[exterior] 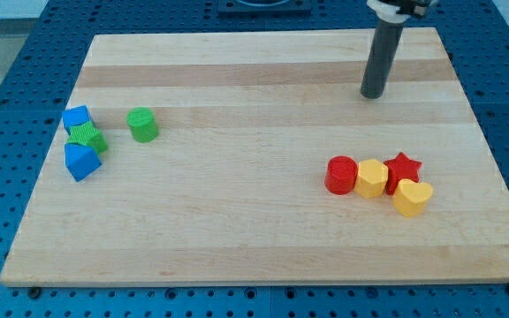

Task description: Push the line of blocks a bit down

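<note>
A: Wooden worktop — what sits on it?
B: At the view's right, a touching row: red cylinder, yellow hexagon, red star, yellow heart.
A: And left?
B: Blue block, green block, blue block clustered; green cylinder beside.
A: The hand?
B: None — only my tip, well behind the row.

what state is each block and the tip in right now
my tip: on board, apart, behind red-yellow group
red cylinder: touching yellow hexagon
yellow hexagon: between cylinder and star
red star: touching yellow heart
yellow heart: lowest
green cylinder: alone
</note>
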Controlling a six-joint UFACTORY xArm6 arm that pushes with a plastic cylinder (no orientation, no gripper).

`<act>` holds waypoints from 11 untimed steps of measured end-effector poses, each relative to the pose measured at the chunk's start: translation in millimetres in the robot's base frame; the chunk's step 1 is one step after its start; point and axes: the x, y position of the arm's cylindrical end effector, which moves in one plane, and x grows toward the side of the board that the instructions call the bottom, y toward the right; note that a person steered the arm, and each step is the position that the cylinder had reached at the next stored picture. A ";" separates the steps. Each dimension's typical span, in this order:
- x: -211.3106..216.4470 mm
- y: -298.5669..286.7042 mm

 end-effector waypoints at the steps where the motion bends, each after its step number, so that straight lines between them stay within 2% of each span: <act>1: -24.0 -9.3; 2: -50.5 -31.7; 3: -69.5 -91.8; 4: -63.7 -154.1; 6: -57.1 -332.7; 7: -13.0 -410.2; 8: 15.7 -455.4; 9: 26.8 -457.4; 10: 75.8 -419.2; 11: 104.7 -401.6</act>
